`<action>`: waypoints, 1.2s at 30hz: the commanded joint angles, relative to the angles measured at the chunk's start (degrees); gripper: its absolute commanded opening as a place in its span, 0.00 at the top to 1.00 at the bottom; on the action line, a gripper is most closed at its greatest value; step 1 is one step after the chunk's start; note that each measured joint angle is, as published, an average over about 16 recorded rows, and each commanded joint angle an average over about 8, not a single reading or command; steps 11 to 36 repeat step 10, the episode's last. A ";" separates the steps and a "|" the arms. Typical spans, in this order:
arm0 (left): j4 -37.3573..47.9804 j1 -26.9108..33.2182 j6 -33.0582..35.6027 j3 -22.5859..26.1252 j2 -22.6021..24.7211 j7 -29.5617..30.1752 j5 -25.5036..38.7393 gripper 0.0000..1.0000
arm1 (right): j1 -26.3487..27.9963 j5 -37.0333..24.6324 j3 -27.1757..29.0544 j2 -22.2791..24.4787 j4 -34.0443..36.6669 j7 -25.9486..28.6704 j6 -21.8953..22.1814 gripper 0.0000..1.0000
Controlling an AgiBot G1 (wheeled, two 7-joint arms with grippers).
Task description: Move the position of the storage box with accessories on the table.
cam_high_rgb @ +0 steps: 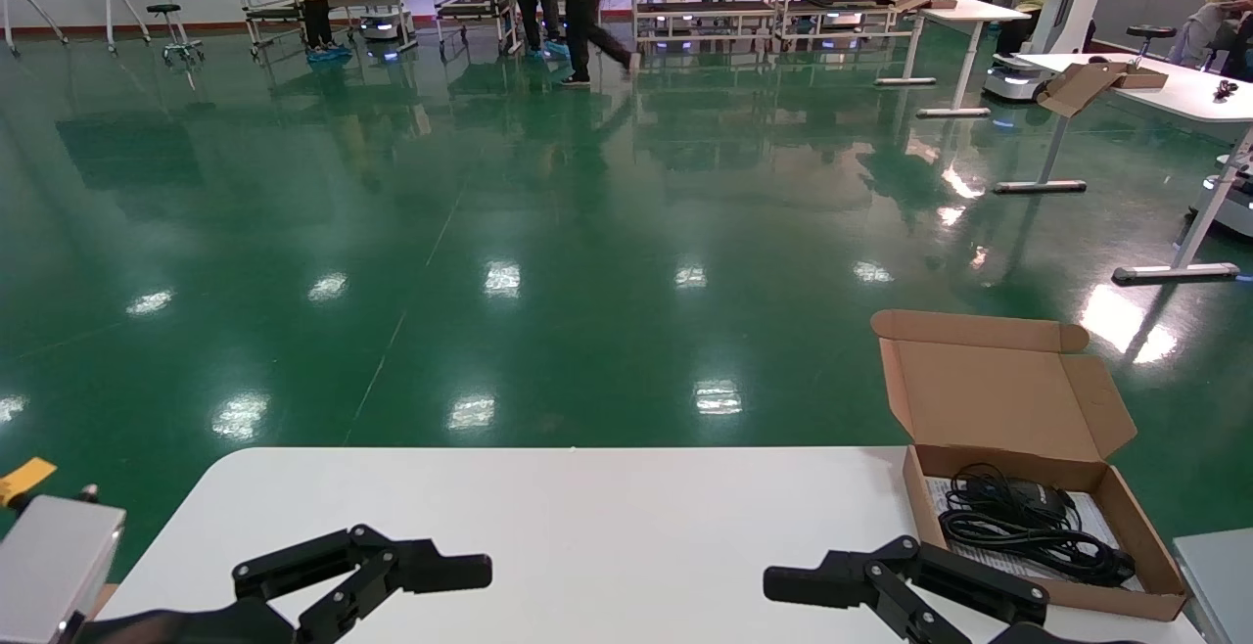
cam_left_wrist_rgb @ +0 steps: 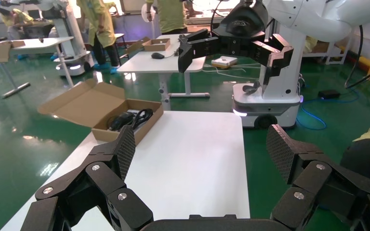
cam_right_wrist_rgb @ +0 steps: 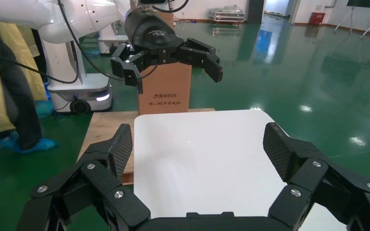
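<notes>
Table [cam_high_rgb: 587,517]: wide white top with rounded corners, set over a glossy green floor [cam_high_rgb: 489,233].

Storage box [cam_high_rgb: 1136,536]: shallow brown corrugated cardboard, at the far right corner of the table, its right side close to the right edge. Lid hinged along the far wall and standing open, tilted back past the far edge, side flaps spread and tuck flap uppermost. Also seen in the left wrist view [cam_left_wrist_rgb: 144,120].

Accessories, inside the box tray: black power adapter [cam_high_rgb: 1028,497] with its black cable [cam_high_rgb: 1038,531] coiled in loose loops over and beside it; white printed leaflet [cam_high_rgb: 1096,527] flat on the tray floor beneath them.

Left gripper [cam_high_rgb: 460,571]: high over the near edge of the table, left of centre, lying roughly level with fingertips directed toward the right gripper. Fingers spread wide, nothing between them; its own wrist view [cam_left_wrist_rgb: 200,154] shows both textured pads far apart above bare tabletop.

Right gripper [cam_high_rgb: 793,585]: high over the near edge, right of centre, lying roughly level with fingertips directed toward the left gripper. Fingers spread wide and empty, as its own wrist view [cam_right_wrist_rgb: 197,144] shows. It is well above the box's height, not touching it.

The two grippers face each other, well apart, with bare tabletop between them.
</notes>
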State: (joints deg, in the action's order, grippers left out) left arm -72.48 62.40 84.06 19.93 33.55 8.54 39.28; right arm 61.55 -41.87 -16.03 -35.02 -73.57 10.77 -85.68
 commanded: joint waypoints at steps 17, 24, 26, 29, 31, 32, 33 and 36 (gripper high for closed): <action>0.00 0.00 0.01 0.00 0.00 0.00 0.00 0.00 | 0.02 0.00 -0.01 0.00 0.04 0.00 0.03 0.00; 0.00 0.00 0.01 0.00 0.00 0.00 0.00 0.00 | 0.02 0.00 -0.01 0.00 0.04 0.00 0.03 0.00; 0.00 0.00 0.01 0.00 0.00 0.00 0.00 0.00 | 0.02 0.00 -0.01 0.00 0.04 0.00 0.03 0.00; 0.00 0.00 0.01 0.00 0.00 0.00 0.00 0.00 | 0.02 0.00 -0.01 0.00 0.04 0.00 0.03 0.00; 0.00 0.00 0.01 0.00 0.00 0.00 0.00 0.00 | 0.02 0.00 -0.01 0.00 0.04 0.00 0.03 0.00; 0.00 0.00 0.01 0.00 0.00 0.00 0.00 0.00 | 0.02 0.00 -0.01 0.00 0.04 0.00 0.03 0.00; 0.00 0.00 0.01 0.00 0.00 0.00 0.00 0.00 | 0.02 0.00 -0.01 0.00 0.04 0.00 0.03 0.00; 0.00 0.00 0.01 0.00 0.00 0.00 0.00 0.00 | 0.02 0.00 -0.01 0.00 0.04 0.00 0.03 0.00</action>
